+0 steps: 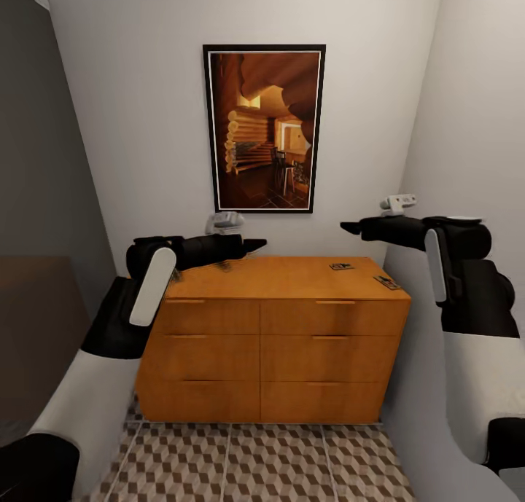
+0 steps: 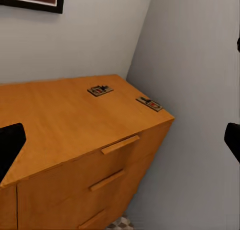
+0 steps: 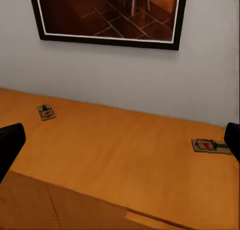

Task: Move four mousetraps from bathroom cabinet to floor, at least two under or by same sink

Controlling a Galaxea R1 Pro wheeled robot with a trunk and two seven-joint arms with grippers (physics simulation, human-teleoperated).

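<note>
My left gripper (image 1: 255, 245) and right gripper (image 1: 351, 227) hover above the cabinet (image 1: 277, 342), fingers spread wide, empty. Two mousetraps lie near its right edge: one (image 1: 340, 267) toward the back, one (image 1: 387, 282) at the edge, both below my right gripper.

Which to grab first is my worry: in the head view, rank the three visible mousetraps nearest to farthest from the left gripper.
1. Left-end mousetrap, beside the left gripper.
2. Mid-right mousetrap, toward the back.
3. Right-corner mousetrap, at the edge.
</note>
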